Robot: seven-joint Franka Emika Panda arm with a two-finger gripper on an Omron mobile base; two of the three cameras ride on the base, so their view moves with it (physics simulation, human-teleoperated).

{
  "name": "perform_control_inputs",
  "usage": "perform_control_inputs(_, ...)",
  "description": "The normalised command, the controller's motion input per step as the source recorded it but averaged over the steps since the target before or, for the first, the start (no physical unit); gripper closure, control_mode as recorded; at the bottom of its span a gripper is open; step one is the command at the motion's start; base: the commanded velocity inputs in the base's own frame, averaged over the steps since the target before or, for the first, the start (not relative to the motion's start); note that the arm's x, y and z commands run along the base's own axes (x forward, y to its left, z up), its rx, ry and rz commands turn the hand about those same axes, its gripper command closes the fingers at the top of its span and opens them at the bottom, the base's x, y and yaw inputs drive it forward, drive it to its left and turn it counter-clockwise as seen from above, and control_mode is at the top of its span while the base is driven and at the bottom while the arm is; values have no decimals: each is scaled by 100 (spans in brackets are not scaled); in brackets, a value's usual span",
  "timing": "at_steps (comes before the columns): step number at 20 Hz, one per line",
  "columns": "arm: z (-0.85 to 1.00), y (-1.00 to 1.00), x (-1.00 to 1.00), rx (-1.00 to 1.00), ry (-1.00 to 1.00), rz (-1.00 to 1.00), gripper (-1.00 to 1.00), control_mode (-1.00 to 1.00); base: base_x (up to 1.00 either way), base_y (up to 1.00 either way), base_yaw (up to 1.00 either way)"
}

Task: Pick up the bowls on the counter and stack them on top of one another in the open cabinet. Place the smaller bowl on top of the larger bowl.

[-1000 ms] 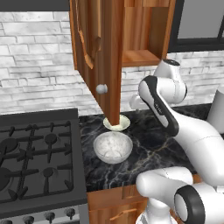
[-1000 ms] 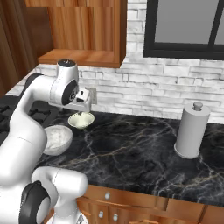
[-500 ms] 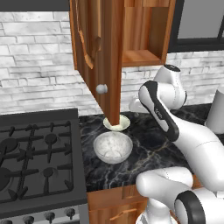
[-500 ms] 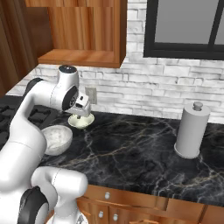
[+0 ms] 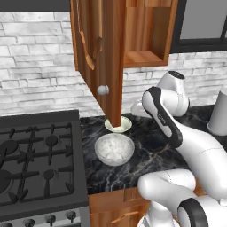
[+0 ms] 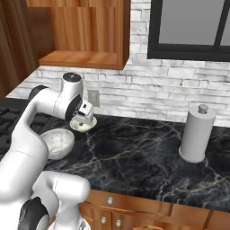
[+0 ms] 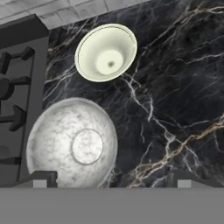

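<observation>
The smaller cream bowl (image 7: 106, 52) sits on the black marble counter (image 6: 134, 152) near the brick wall. The larger speckled grey-white bowl (image 7: 72, 142) stands just in front of it, beside the stove. From the left base view, the cream bowl (image 5: 119, 125) is partly hidden behind the open cabinet door (image 5: 106, 53), with the larger bowl (image 5: 114, 149) in front. My gripper (image 6: 82, 118) hangs open and empty well above the counter, in front of the cream bowl (image 6: 85, 127), fingertips (image 7: 41, 178) spread wide. The cabinet shelf (image 5: 142, 57) is bare.
A black gas stove (image 5: 35, 155) borders the bowls on the left. The open door's round knob (image 5: 103, 90) hangs low over the counter. A grey cylindrical canister (image 6: 196, 134) stands at the right, under a dark window (image 6: 193, 27). A wall outlet (image 6: 93, 97) sits behind the hand.
The hand has dropped lower toward the counter but still hangs well above it, in front of the cream bowl. Both bowls have stayed where they were.
</observation>
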Motion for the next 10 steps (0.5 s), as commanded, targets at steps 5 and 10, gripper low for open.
perform_control_inputs(5, -19, 0, 0, 5, -6, -11, -100, -100, 0, 0, 0)
perform_control_inputs(10, -13, -1, 1, 8, -5, -14, -100, -100, 0, 0, 0)
